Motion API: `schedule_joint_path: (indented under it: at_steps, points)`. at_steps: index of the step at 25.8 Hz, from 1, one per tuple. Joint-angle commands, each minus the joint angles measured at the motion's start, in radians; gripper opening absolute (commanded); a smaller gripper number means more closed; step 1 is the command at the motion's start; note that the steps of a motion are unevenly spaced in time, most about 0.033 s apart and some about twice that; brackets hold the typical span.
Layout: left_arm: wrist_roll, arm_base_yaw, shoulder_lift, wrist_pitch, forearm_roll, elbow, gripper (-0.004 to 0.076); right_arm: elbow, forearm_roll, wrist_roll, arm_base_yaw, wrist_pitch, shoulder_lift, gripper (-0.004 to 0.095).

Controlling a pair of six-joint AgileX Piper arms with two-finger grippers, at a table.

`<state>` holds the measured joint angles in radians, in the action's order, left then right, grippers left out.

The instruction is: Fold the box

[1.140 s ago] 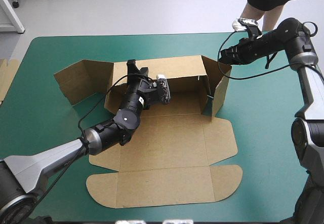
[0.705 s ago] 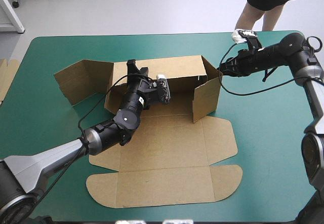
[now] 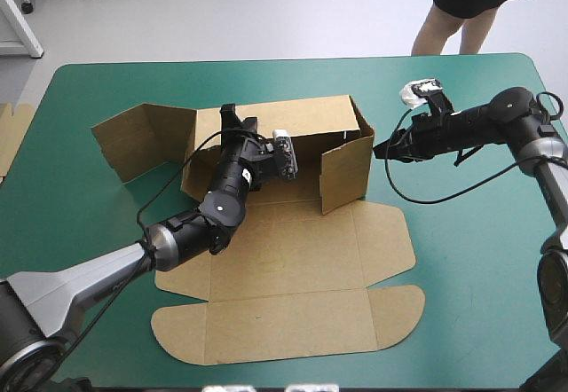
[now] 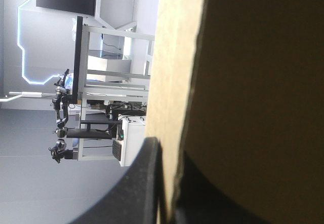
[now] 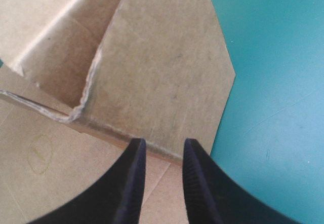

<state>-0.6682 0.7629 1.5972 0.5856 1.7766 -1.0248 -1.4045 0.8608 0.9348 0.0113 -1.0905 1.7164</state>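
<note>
Brown box (image 3: 293, 250), a cut sheet of matte board, is lying mid-table, a bit toward the far edge, w/ most of it flat on the cover. Its far wall (image 3: 311, 119), a long plain rectangle, is standing upright. The left side flap (image 3: 133, 139) is splaying outward from that wall's end w/ a crease down it; it is standing up. The right side flap (image 3: 348, 175), w/ one clipped corner, is standing and angling inward over the flat floor. The lid (image 3: 284, 325) is lying flat nearest the near edge, outer corners rounded. In the right wrist view the creases are showing rough, fibrous edges, and a faint oval mark (image 5: 39, 153) is showing on the flat panel.

Left gripper (image 3: 238, 119) is reaching in over the floor panel and clamping the far wall's top edge. The left wrist view is showing the wall sandwiched btwn the black curved fingers (image 4: 147, 183), one side in shadow. Its arm is crossing the box's left-ctr, hiding part of wall and floor.

Right gripper (image 3: 380, 150) is held well above the table outside the right side flap, fingers narrowly apart w/ nothing btwn them, tips by the flap's upper edge. Can't tell if they are touching it.

The table's smooth teal-green cover (image 3: 470, 259) is showing all round the box. An edge of more brown board (image 3: 11, 139) is poking in at the table's left edge, well apart from the box.
</note>
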Motion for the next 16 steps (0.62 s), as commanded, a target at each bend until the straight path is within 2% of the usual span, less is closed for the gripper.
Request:
schedule_joint_path:
  at_steps: [1,5,10,16]
  points:
    - [-0.031,-0.006,-0.025,0.028,-0.008,-0.015,-0.001,-0.023,0.058,0.054,-0.006,-0.031,-0.055,0.0258]
    - [-0.031,-0.006,-0.025,0.028,-0.008,-0.015,-0.001,-0.023,0.049,0.18,-0.078,-0.024,-0.053,0.0345]
    - [-0.031,-0.006,-0.025,0.028,-0.008,-0.015,-0.001,-0.023,-0.021,0.147,-0.124,0.066,-0.053,0.0408]
    - [-0.031,-0.006,-0.025,0.028,-0.008,-0.015,-0.001,-0.023,-0.021,0.124,-0.128,0.042,-0.053,0.0407]
